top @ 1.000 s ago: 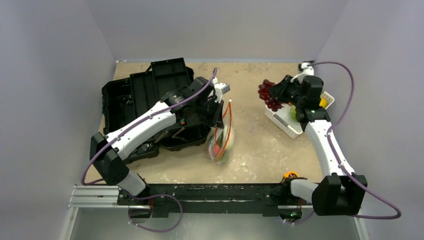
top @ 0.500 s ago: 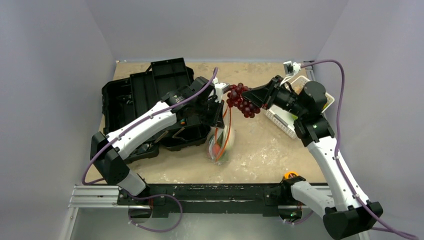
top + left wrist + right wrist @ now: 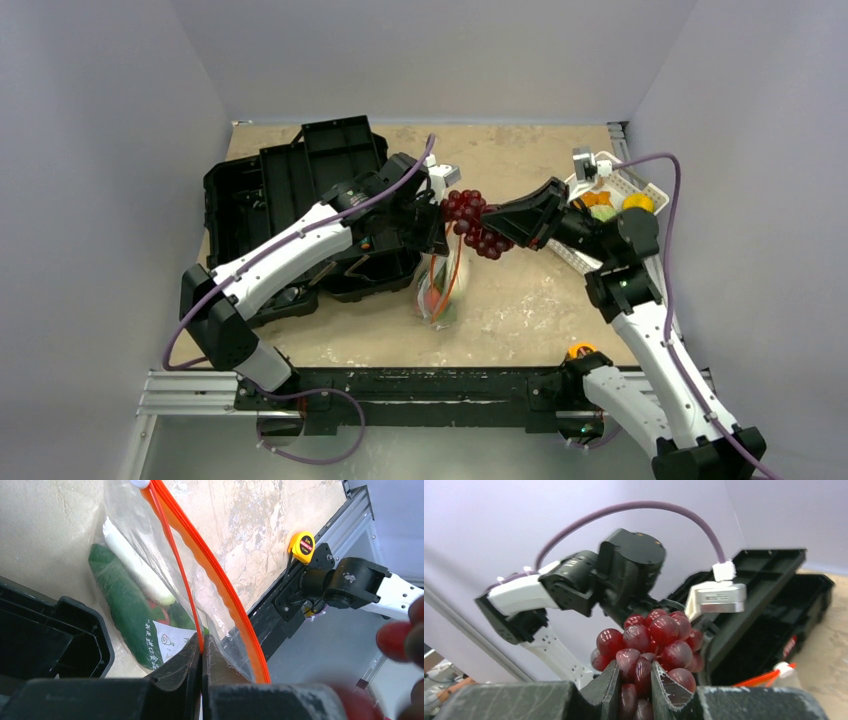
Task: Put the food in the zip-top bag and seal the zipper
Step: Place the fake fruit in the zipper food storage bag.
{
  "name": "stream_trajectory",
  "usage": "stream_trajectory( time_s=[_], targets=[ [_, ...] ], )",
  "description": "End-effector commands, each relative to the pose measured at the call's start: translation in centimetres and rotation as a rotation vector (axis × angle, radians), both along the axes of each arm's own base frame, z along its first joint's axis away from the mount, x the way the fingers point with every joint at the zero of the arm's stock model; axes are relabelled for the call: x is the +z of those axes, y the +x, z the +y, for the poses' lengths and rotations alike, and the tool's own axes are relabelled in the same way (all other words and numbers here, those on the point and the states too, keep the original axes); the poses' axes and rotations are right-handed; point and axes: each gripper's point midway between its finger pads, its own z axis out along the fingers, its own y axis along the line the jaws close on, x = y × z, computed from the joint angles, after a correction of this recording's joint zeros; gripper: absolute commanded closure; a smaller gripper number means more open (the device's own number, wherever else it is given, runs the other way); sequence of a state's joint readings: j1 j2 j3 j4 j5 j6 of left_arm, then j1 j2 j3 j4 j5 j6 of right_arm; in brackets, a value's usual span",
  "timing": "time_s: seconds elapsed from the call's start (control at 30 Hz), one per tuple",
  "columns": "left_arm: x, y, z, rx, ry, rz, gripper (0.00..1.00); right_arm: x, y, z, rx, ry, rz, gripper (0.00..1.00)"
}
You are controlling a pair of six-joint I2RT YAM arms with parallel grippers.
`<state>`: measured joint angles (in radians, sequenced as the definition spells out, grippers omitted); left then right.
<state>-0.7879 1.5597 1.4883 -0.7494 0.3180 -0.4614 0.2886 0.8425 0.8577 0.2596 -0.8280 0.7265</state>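
Left claw (image 3: 202, 652) pinches bag (image 3: 125, 550); label (image 3: 167, 641) writing legible.

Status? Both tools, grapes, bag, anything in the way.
Left tool shut on zipper, holding zip-top bag mouth up. Right tool shut on grapes, beside the mouth, not in yet. Mouth gap looks narrow; left tool close alongside.

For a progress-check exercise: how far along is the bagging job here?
Done: a cucumber and white radish lie inside the zip-top bag. In hand: the left gripper pinches the zipper, the right gripper holds the grapes near the mouth. Left: food in the white basket, then sealing.
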Motion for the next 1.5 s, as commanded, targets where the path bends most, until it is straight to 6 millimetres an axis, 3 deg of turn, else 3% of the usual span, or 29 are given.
stream_trajectory(
  time_s=[0.0, 0.23, 0.43, 0.63, 0.8, 1.13, 1.3, 1.47],
  targets=[
    [2.7, -0.2, -0.5, -0.011, -0.084, -0.046, 1.00, 3.8, -4.7, 0.0, 0.132, 0.195, -0.125, 1.00],
    [3.8, -1.4, -1.6, -0.086, -0.167, -0.026, 1.00, 2.3, -4.8, 1.6, 0.148, 0.248, -0.147, 1.00],
    [3.6, -1.3, -1.6, -0.086, -0.163, -0.025, 1.00, 1.2, -3.4, 3.5, 0.129, 0.292, -0.148, 1.00],
    [4.1, -1.8, -1.9, -0.116, -0.184, -0.021, 1.00, -2.0, -3.0, 5.4, 0.173, 0.286, -0.137, 1.00],
    [4.2, -2.0, -2.0, -0.129, -0.193, -0.013, 1.00, -6.5, -1.2, 6.0, 0.102, 0.187, -0.120, 1.00],
    [4.0, -0.9, -1.1, -0.071, -0.158, -0.020, 1.00, -13.5, -0.5, 4.7, -0.011, -0.042, -0.029, 1.00],
    [3.5, -0.2, -0.4, -0.029, -0.115, -0.037, 1.00, -15.2, 0.0, 2.9, -0.115, -0.163, -0.012, 1.00],
    [3.2, 0.2, 0.0, -0.002, -0.089, -0.045, 1.00, -15.2, 0.1, 1.9, -0.160, -0.224, -0.018, 1.00]
  ],
)
